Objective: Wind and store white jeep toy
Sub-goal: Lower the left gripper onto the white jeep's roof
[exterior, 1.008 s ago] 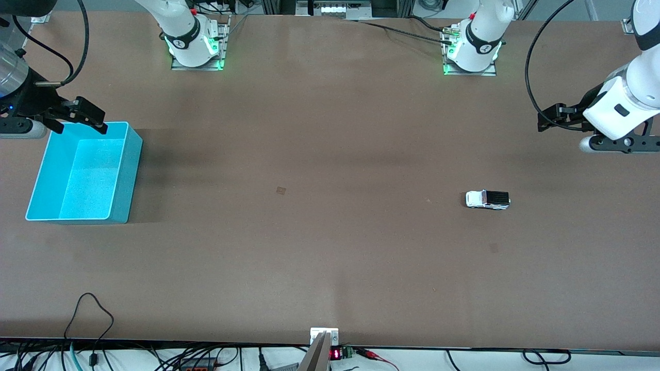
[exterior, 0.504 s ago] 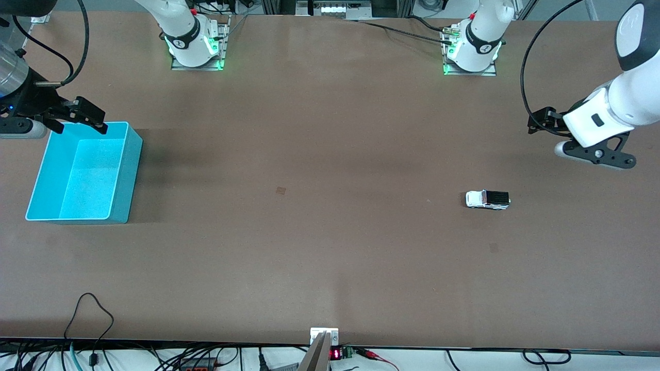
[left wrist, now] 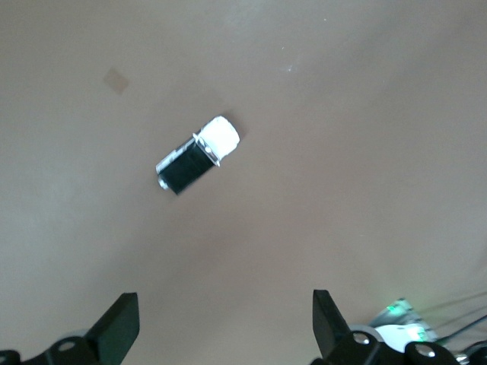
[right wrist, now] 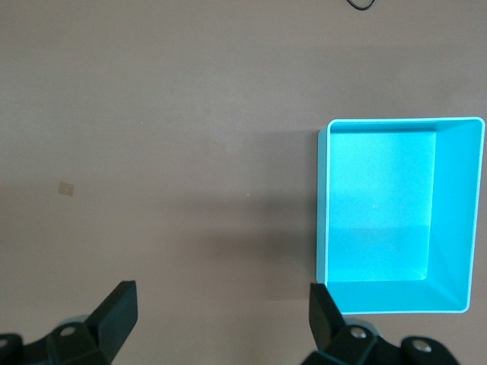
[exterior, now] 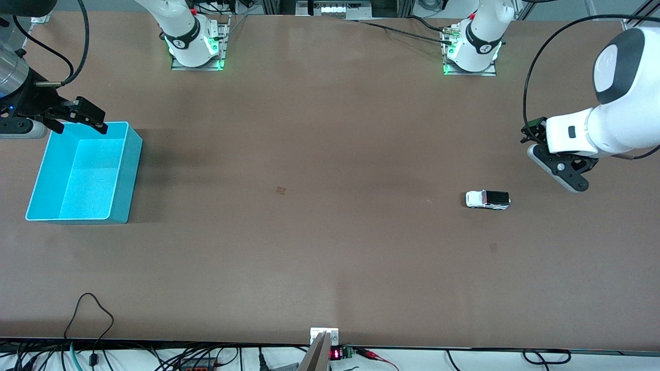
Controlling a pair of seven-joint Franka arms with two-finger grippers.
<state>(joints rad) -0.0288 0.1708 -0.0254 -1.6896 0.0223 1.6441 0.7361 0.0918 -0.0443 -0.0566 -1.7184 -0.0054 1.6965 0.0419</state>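
The white jeep toy [exterior: 487, 199] stands on its wheels on the brown table toward the left arm's end, its black ribbed rear panel showing. In the left wrist view the jeep toy [left wrist: 198, 155] lies ahead of the fingers, apart from them. My left gripper [exterior: 533, 133] [left wrist: 223, 304] hangs open and empty over bare table, closer to the arm bases than the jeep. My right gripper [exterior: 81, 128] [right wrist: 221, 296] waits open and empty above the turquoise bin's [exterior: 135, 154] edge that lies toward the bases. The bin [right wrist: 323, 205] holds nothing.
Both arm bases [exterior: 195, 46] [exterior: 472, 49] stand along the table's edge farthest from the front camera. A black cable loop [exterior: 87, 309] lies on the table near the front edge at the right arm's end. A small dark mark [exterior: 281, 190] sits mid-table.
The left arm has swung in from the table's end toward the jeep, its wrist turning to face down. The right arm, the jeep and the bin have not moved.
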